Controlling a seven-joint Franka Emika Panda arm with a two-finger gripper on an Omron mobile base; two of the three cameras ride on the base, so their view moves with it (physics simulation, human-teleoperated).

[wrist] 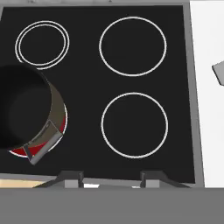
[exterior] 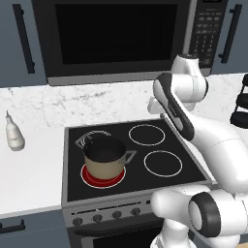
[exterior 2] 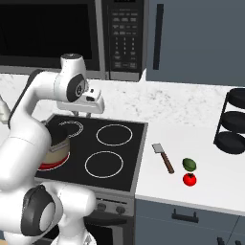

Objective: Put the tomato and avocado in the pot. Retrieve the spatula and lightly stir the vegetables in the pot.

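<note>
- The gripper [wrist: 111, 175] hangs high over the stove [wrist: 175, 52]; its fingers stand spread, holding nothing.
- The pot [exterior: 104, 157] sits empty on the glowing front-left burner [exterior: 99, 180].
- The tomato [exterior 2: 190, 179] and avocado [exterior 2: 189, 164] lie just beside each other on the tabletop [exterior 2: 201, 139], right of the stove.
- The spatula [exterior 2: 163, 156] lies nearby, head pointing away, handle toward the front edge.
- Risk: either round vegetable could roll off if nudged by a finger.

Home kitchen, rendered. Black glass cooktop [exterior: 131, 160] with four ringed burners, one glowing red under a tan pot [exterior: 105, 157]. Knob row along the stove front [exterior: 106, 215], oven door below. Built-in microwave [exterior: 116, 36] with keypad overhead, flanked by grey-blue cabinets [exterior 2: 196, 40] with dark bar handles. White marble backsplash and worktop [exterior 2: 191, 124]. On the worktop: spatula [exterior 2: 163, 157], avocado [exterior 2: 189, 164], tomato [exterior 2: 189, 179], a white bottle [exterior: 14, 133].
</note>
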